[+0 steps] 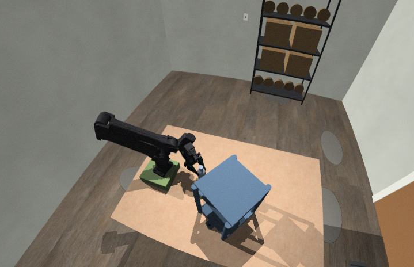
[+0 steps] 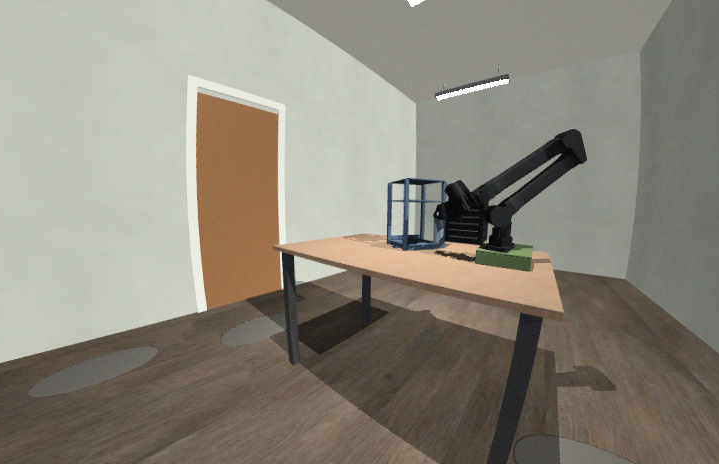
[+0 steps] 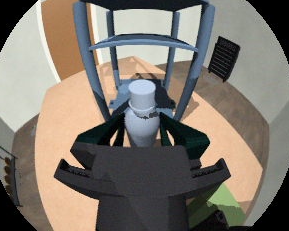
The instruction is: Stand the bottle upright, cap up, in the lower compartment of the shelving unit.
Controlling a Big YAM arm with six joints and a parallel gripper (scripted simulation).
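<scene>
The pale blue-grey bottle (image 1: 201, 171) (image 2: 439, 233) (image 3: 142, 125) is cap up, close to upright, outside the front of the shelving unit. My gripper (image 1: 201, 172) (image 3: 142, 116) is shut on the bottle's body, one dark finger on each side below the cap. The blue shelving unit (image 1: 232, 189) (image 2: 406, 213) (image 3: 93, 64) stands on the table. In the wrist view its middle shelf (image 3: 145, 42) runs across above the cap, and the lower compartment's floor (image 3: 121, 88) shows behind the bottle. The bottle's base is hidden in the wrist view; its exact gap to the front lip cannot be told.
The unit's two front posts flank the bottle in the wrist view. The arm's green base block (image 1: 156, 176) (image 2: 502, 258) (image 3: 219, 201) sits on the wooden table (image 1: 292, 176) (image 2: 453, 280). A tall black rack (image 1: 276, 89) stands by the far wall, away from the table.
</scene>
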